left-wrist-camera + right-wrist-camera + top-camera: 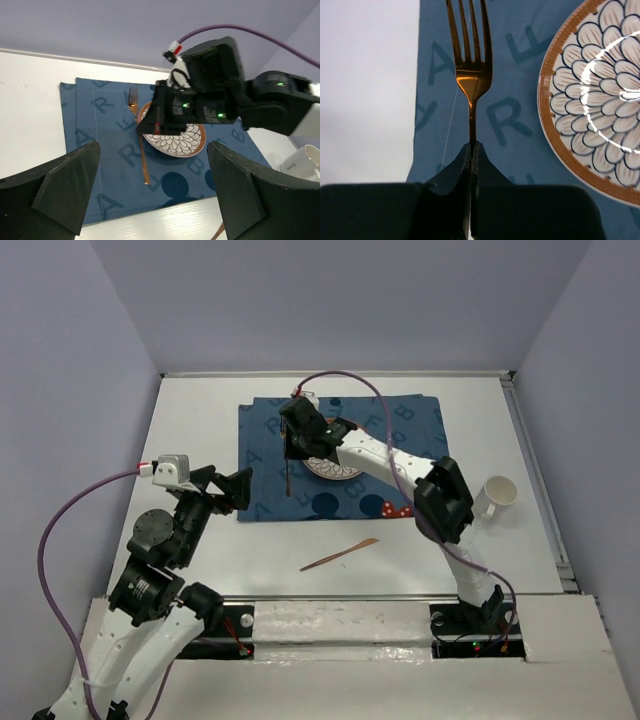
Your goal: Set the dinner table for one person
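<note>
Nearest lens: right gripper (471, 150), jaws pinched closed on the neck of a copper fork (471, 65), tines toward the far edge of the blue lettered placemat (510, 115). The fork is over the placemat, left of the patterned plate (590, 110); contact with the cloth unclear. Off the placemat's near-left corner: left gripper (230, 490), wide apart, holding nothing. Under the placemat and all round it: white surface (200, 420). Right of the placemat: mug (495, 495). Nearer than the placemat: slim copper utensil (340, 555).

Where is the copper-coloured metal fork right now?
In the top view, the copper fork is left of the patterned round plate, over the dark-blue cloth placemat, pinched by the right gripper.
</note>
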Controlling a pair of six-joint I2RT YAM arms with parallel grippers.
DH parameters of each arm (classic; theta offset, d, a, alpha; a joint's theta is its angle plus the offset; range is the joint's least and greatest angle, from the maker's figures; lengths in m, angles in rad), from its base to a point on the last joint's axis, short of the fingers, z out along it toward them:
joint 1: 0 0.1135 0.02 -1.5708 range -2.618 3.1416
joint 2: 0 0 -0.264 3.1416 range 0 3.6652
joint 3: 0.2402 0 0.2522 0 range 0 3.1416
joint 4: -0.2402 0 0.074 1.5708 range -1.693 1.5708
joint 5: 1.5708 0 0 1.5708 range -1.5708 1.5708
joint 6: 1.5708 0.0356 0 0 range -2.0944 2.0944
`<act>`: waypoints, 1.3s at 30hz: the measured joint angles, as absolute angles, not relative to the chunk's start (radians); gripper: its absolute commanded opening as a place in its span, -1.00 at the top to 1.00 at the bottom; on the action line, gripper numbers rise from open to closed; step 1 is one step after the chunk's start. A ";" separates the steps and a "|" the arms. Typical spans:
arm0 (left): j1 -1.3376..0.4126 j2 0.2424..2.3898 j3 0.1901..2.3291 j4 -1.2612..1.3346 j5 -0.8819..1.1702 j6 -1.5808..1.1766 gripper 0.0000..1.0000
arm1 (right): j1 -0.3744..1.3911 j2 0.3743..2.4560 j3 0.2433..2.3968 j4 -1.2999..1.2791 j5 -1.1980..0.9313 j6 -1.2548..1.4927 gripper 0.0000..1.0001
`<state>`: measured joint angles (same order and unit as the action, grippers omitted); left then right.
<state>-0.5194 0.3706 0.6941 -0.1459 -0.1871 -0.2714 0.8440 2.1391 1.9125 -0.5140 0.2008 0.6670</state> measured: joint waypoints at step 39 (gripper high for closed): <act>-0.515 0.429 0.694 -0.147 -0.159 -0.272 -0.98 | 0.809 2.464 2.169 -0.510 0.191 0.717 0.16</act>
<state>-0.5152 0.4294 0.6941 -0.1474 -0.1585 -0.2718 0.8093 2.4638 2.1689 -0.5098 0.1909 0.7174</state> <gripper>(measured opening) 0.989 0.417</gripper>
